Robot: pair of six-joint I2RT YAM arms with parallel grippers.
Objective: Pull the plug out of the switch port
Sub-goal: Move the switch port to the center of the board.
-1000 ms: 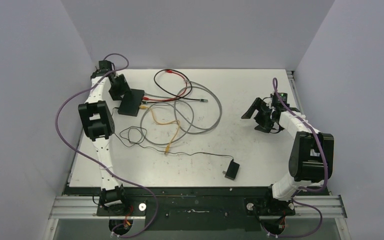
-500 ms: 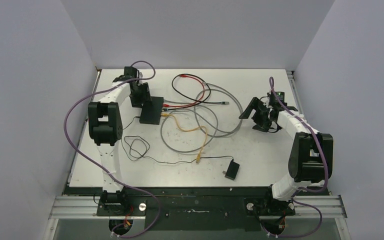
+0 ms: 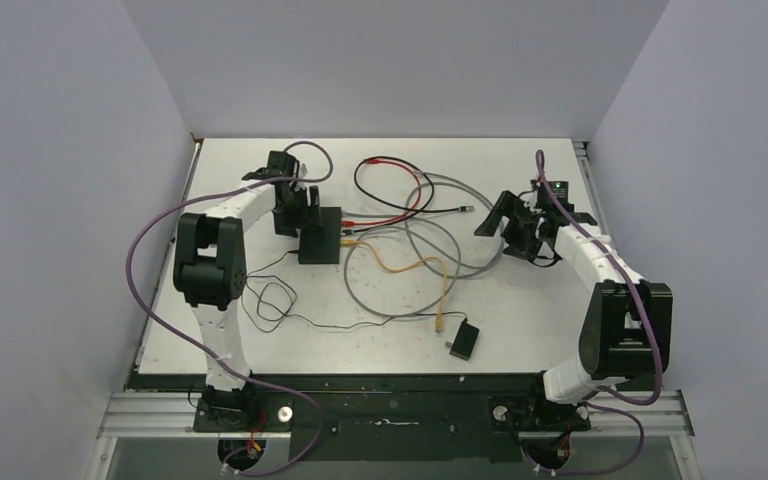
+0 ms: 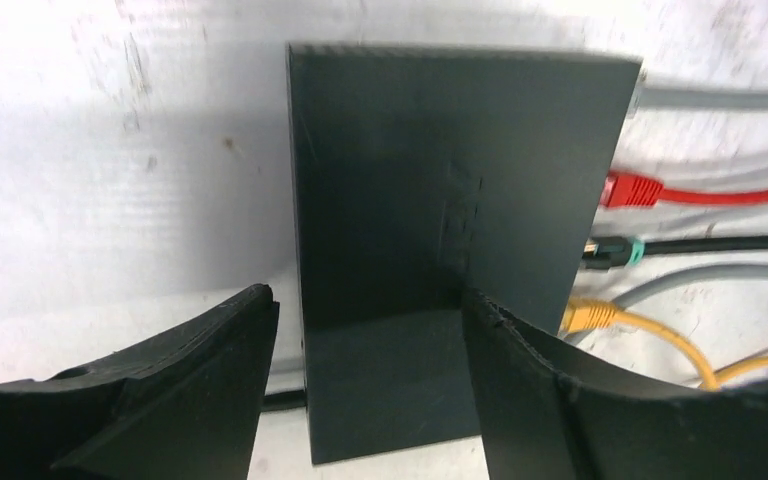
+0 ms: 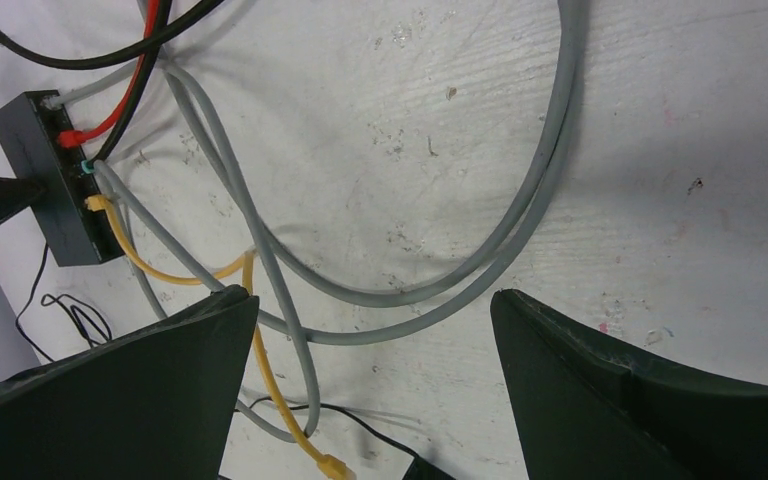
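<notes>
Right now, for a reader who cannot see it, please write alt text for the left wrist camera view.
A flat matte-black rectangular switch lies on the white table between the black fingers of the left gripper, which straddle its left edge; contact is unclear. A red plug, a teal-tipped plug and a yellow plug sit along its right edge.

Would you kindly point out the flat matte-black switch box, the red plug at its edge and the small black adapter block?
flat matte-black switch box [image 4: 440, 180]: left wrist view, middle of its top face.
red plug [image 4: 630, 190]: left wrist view, its body.
small black adapter block [image 3: 463, 341]: top external view, centre of its top.
</notes>
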